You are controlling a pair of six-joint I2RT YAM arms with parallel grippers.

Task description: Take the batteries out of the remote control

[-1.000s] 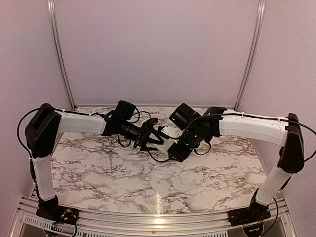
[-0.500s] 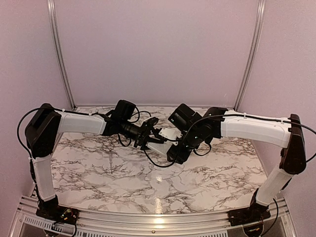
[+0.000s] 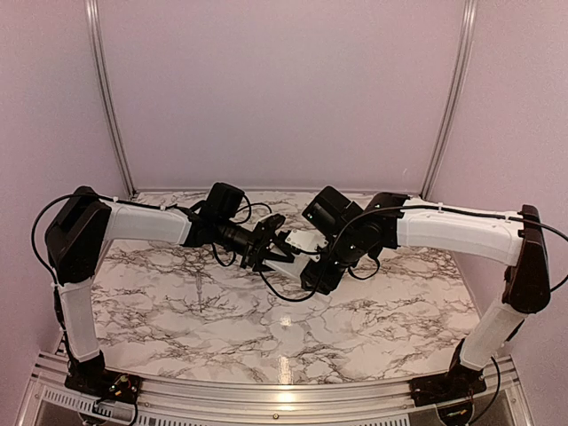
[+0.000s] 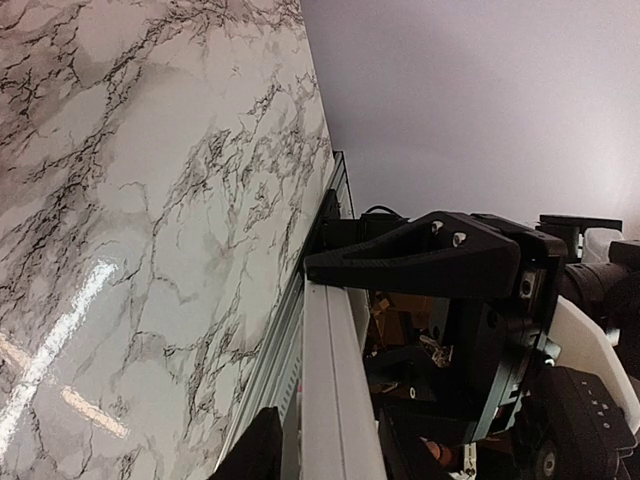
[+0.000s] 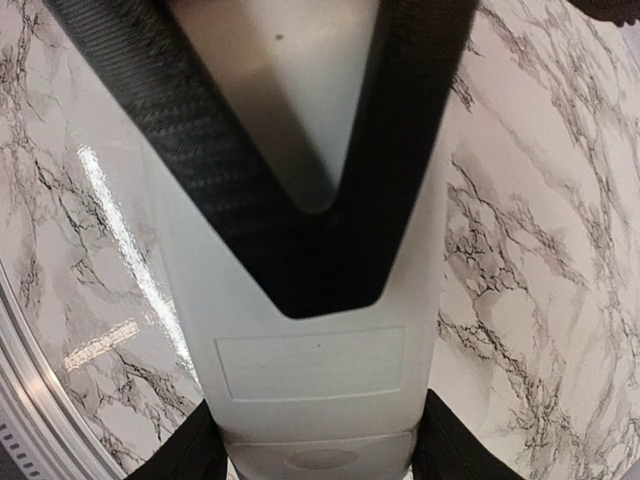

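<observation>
Right gripper point(image 5: 320, 452) clamps the remote control point(image 5: 310, 340) by its long edges, with 1 dark finger on each side at the bottom of the right wrist view. It holds the remote in the air above the back-middle of the marble table point(image 3: 177, 293). The remote's long axis runs straight out from the right wrist toward the left gripper point(image 3: 268, 248), so the free end points left and slightly toward the table's far edge. A black V-shaped part lies across the white face. I judge it to be the left gripper's fingers reaching in from the left, but I cannot tell how wide they stand or whether they pinch anything. The 2 batteries show in no view. The visible face carries only a shallow rectangular outline, and I cannot make out the dark compartment. With the right arm acting as the holder, the left arm is the free one and already sits at the remote, so any pull would best go leftward, along the long axis or off the face. Both side walls are well apart from the grippers, and bare marble lies below them. A small patch of glare lies there, toward the near edge.
</observation>
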